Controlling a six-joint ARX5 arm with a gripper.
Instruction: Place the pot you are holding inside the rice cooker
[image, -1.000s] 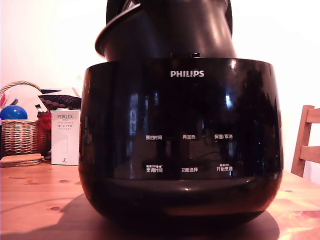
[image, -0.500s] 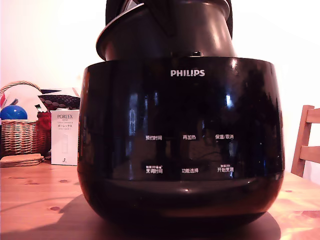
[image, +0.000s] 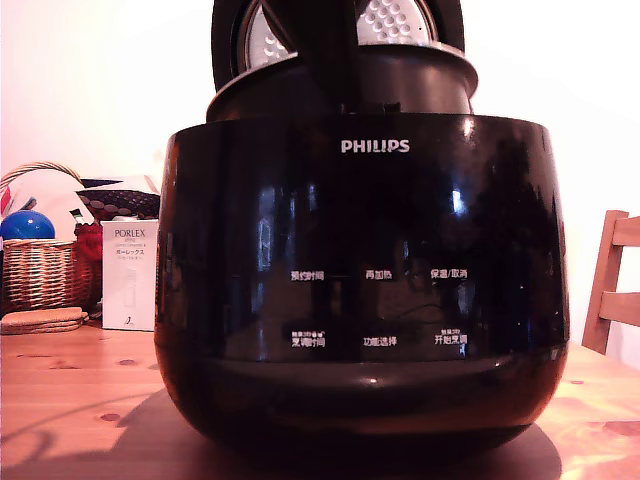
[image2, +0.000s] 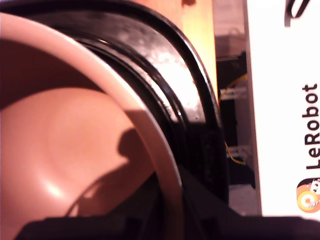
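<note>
The glossy black Philips rice cooker (image: 360, 300) fills the exterior view, its lid up behind with the white dimpled plate (image: 395, 20) showing. The dark pot (image: 420, 85) sits low in the cooker's opening; only its flared rim and upper wall rise above the cooker's edge, slightly tilted. My gripper (image: 330, 60) comes down as a dark shape onto the pot's rim. In the wrist view the pot's inside (image2: 75, 150) looks pinkish with a pale rim, ringed by the cooker's black rim (image2: 165, 75). The gripper (image2: 165, 220) is shut on the pot's rim.
On the wooden table (image: 70, 400), at the exterior view's left, stand a wicker basket (image: 40, 270) with a blue ball (image: 25, 225), a white Porlex box (image: 130, 275) and cork coasters (image: 40, 320). A wooden chair (image: 612, 285) is at the right. A white LeRobot board (image2: 285, 100) shows beside the cooker.
The pot has gone down into the cooker and levelled out, so much less of it stands above the edge. The lid's white dimpled plate now shows behind it.
</note>
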